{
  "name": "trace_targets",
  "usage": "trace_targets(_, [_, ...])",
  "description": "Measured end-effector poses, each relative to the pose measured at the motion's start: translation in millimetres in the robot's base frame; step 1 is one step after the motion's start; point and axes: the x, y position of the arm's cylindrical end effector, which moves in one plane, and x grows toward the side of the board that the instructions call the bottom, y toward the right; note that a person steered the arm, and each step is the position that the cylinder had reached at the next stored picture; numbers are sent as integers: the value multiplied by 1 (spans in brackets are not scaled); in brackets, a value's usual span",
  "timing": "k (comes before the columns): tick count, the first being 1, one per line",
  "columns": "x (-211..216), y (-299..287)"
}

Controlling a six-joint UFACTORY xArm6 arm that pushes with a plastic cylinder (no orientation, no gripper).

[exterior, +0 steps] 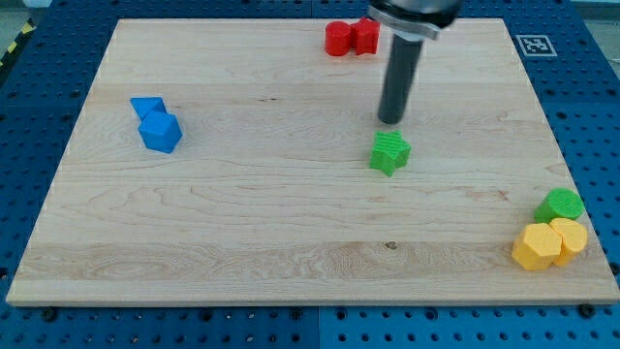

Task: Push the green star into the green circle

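1. Yellow blocks: 2 of them, a yellow hexagon (536,246) and a second yellow block (570,237), lie touching at the view's bottom right, nearest the camera.
2. The green circle (560,205), the target, sits just above these yellow blocks, touching them, at the board's right edge.
3. The green star (389,152) lies near the board's centre, well apart from the green circle, which is to its right and somewhat toward the view's bottom.
4. My tip (390,120) stands just above the green star in the view, close to it; contact cannot be told. The rod carries no jaws, so nothing opens, closes or clamps.
5. Key relation: the tip is above the star, whereas a push toward the circle calls, in my judgement, for the tip at the star's upper left.
6. The 2 blue blocks (155,122) lie at the view's left, touching.
7. The 2 red blocks (351,37) lie at the wooden board's (242,213) far edge, left of the rod.
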Motion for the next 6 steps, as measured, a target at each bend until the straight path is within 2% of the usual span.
trace_targets(1, [8, -36])
trace_targets(2, [40, -31])
trace_targets(4, [105, 59])
trace_targets(6, [122, 101])
